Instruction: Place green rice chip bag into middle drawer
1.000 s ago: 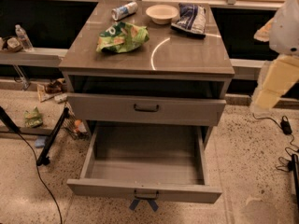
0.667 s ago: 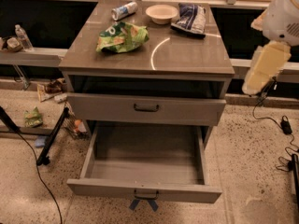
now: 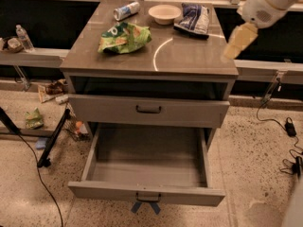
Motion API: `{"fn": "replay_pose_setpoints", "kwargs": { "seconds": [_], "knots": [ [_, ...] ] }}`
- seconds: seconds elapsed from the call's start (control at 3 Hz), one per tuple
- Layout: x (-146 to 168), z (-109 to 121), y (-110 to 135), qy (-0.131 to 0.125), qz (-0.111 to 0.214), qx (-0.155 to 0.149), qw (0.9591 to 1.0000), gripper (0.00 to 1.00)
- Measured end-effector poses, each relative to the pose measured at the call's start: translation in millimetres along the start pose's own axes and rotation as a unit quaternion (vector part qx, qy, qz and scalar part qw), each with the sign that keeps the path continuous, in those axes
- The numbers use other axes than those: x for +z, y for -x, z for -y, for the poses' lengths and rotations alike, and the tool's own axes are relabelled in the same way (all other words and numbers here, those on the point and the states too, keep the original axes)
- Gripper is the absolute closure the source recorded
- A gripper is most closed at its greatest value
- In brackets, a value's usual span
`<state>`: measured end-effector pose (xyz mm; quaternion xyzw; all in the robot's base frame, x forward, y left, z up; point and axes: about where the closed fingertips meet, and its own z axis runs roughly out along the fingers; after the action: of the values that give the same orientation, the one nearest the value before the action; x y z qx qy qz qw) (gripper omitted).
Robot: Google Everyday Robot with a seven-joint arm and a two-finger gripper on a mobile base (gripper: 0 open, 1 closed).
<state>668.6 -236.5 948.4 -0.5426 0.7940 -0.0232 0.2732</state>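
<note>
The green rice chip bag (image 3: 124,37) lies crumpled on the left part of the grey cabinet top (image 3: 189,56). The middle drawer (image 3: 147,193) is pulled wide open below, its floor bare, with two bluish strips hanging from its dark handle (image 3: 147,198). My gripper (image 3: 239,40), cream-coloured on a white arm (image 3: 267,4), hangs over the right edge of the cabinet top, well right of the green bag and apart from it.
On the cabinet top at the back lie a can (image 3: 126,11), a cream bowl (image 3: 164,13) and a dark blue-and-white snack bag (image 3: 193,19). A shut drawer front (image 3: 149,110) sits above the open one. Floor litter (image 3: 34,118) and a black stand leg (image 3: 52,141) are left, cables (image 3: 284,126) right.
My arm and gripper have moved left and back, from beside the cabinet's right side to over the right edge of its top. The bag and the drawer have not moved.
</note>
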Motion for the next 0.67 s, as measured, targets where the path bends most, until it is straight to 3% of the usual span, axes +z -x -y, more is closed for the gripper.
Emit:
{"fn": "replay_pose_setpoints", "kwargs": {
  "seconds": [0.33, 0.67],
  "knots": [
    [16.2, 37.5, 40.5, -0.027, 0.049, 0.002, 0.9985, 0.0],
    [12.3, 48.2, 49.1, -0.038, 0.061, 0.002, 0.9974, 0.0]
  ]
}}
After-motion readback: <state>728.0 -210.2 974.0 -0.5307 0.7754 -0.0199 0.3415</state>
